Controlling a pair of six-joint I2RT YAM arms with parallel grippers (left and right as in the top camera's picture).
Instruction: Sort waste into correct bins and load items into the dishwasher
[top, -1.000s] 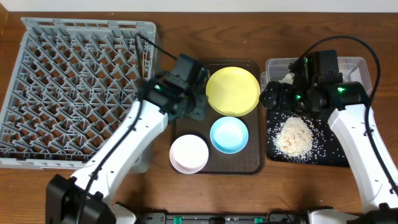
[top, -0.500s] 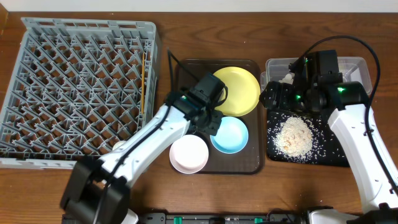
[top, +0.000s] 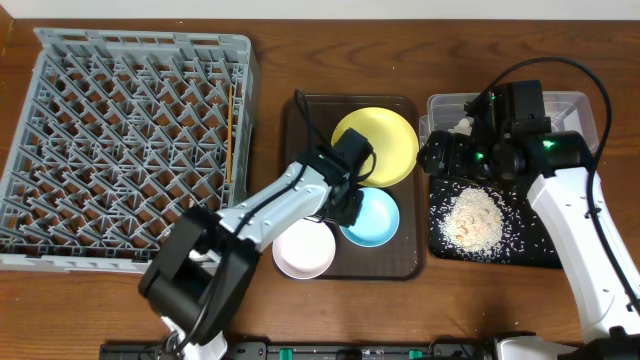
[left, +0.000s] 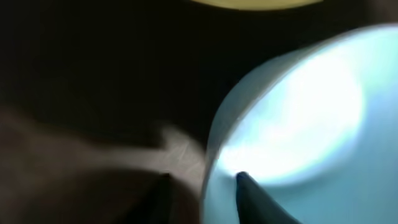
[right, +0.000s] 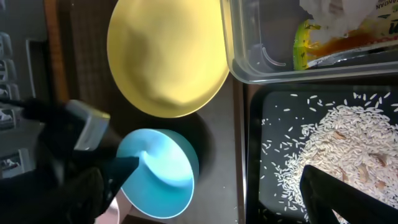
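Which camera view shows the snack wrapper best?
The right wrist view. There the wrapper lies in the clear tub, and its green and orange colours are plain. In the overhead view the right arm covers it. The left wrist view shows only the blue bowl.

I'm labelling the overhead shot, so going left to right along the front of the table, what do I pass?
Dish rack → pinkish bowl → blue bowl → rice on the black tray.
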